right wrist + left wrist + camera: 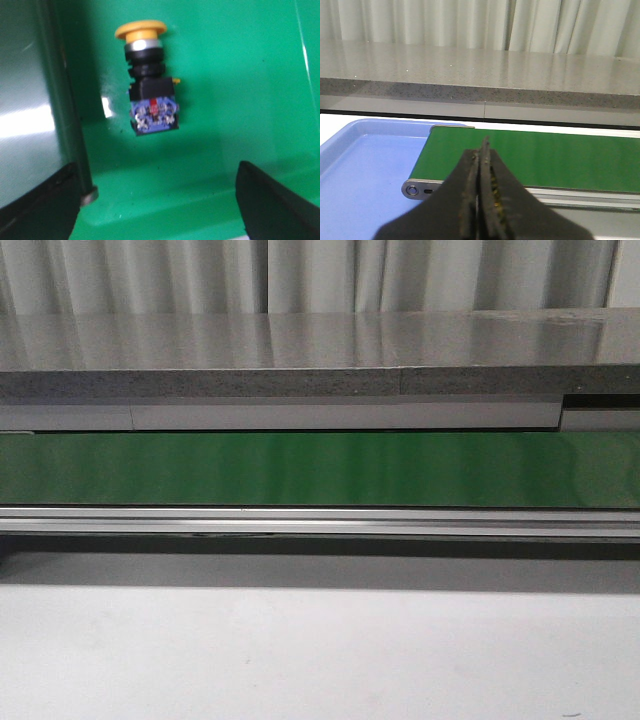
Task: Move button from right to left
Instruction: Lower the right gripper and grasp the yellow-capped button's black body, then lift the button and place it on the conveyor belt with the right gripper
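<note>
Right claw [160, 210] gapes, seemingly above button [149, 82].

Blue tray [365, 165] cut off; gripper [160, 200] fingertips cropped.

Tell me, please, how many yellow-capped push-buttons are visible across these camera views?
1. The yellow-capped push-button with a black body lies on its side on a green surface, between the open right claw fingers. None shows in the front or left wrist views; others may be out of frame.

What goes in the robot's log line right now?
right tool open above button | button lying on green surface | left tool shut, empty
</note>
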